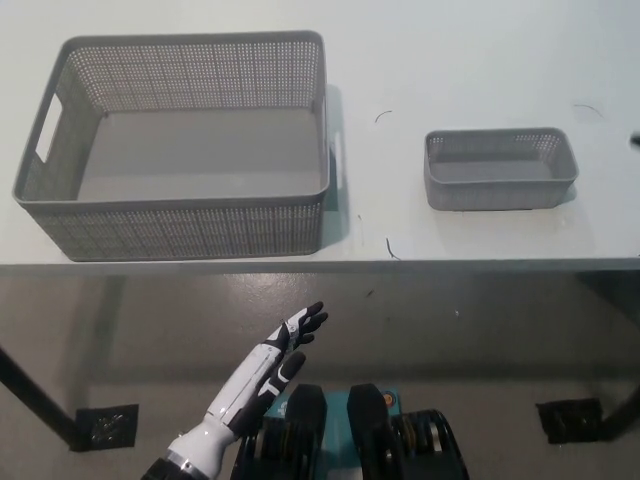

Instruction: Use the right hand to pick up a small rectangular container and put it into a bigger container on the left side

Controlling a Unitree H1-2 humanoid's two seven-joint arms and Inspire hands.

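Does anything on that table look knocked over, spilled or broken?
Nothing stands out. The big basket and the small basket both sit upright and empty on the white table, apart from each other. Only a few faint dark marks show on the tabletop.

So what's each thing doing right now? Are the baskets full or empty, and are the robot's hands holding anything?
Big basket: upright on the table's left side, empty.
Small basket: upright on the table's right side, empty, nothing touching it.
Left hand: below the table edge, open, fingers spread, holding nothing.
Right hand: out of view, except perhaps a dark speck at the picture's right edge.
Table: white, carrying both baskets.
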